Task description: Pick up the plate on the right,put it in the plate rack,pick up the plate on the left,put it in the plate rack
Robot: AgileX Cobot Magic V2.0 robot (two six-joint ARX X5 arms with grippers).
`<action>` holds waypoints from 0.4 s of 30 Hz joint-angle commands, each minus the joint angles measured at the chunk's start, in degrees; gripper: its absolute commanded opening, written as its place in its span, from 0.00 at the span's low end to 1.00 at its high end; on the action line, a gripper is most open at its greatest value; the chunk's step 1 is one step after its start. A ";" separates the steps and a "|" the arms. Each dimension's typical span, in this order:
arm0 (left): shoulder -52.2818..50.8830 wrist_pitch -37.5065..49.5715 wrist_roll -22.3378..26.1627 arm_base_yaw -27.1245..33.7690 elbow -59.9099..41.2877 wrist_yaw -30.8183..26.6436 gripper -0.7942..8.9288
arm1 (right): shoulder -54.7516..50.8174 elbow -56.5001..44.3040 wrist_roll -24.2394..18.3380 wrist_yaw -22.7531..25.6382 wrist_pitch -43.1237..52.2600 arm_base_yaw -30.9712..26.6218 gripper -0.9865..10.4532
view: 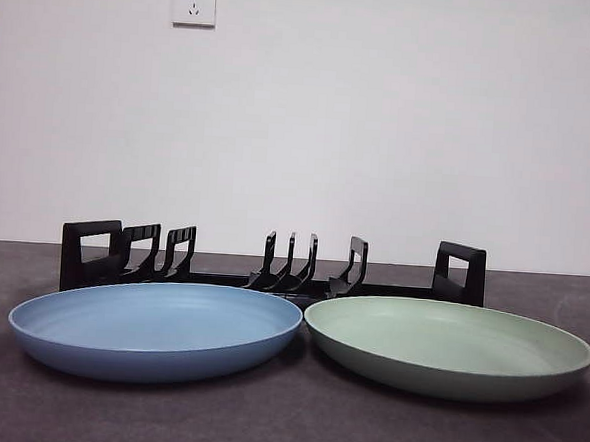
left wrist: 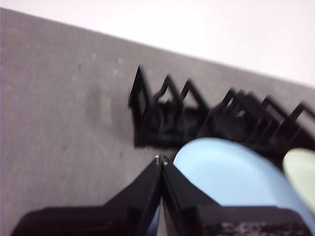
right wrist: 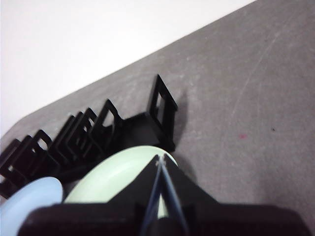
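Blue plate [view: 155, 328] lies flat on grey tabletop [view: 282, 426], near left; green plate [view: 449, 344] near right, rims just touching at centre. Black plate rack [view: 272, 265] stands just behind both, slots empty. Left pincer [left wrist: 161, 160] closed, empty, above blue plate's rim. Right pincer [right wrist: 159, 161] closed, empty, above green plate.

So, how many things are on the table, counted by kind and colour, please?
Blue plate: 1
Green plate: 1
Black plate rack: 1
Total: 3 things on the table, both plates lying flat in front of the rack.
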 commanded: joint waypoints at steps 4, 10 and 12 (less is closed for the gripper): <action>6.01 -0.28 -1.79 0.13 7.87 0.15 0.08 | 8.79 6.67 0.87 0.22 0.46 0.04 0.08; 16.50 -3.30 -0.87 0.13 17.03 0.52 0.08 | 21.14 15.10 -0.68 -0.61 -0.31 0.04 0.08; 20.28 -3.72 -0.63 0.13 20.02 1.55 0.08 | 25.57 18.64 -2.38 -2.36 -1.75 0.04 0.08</action>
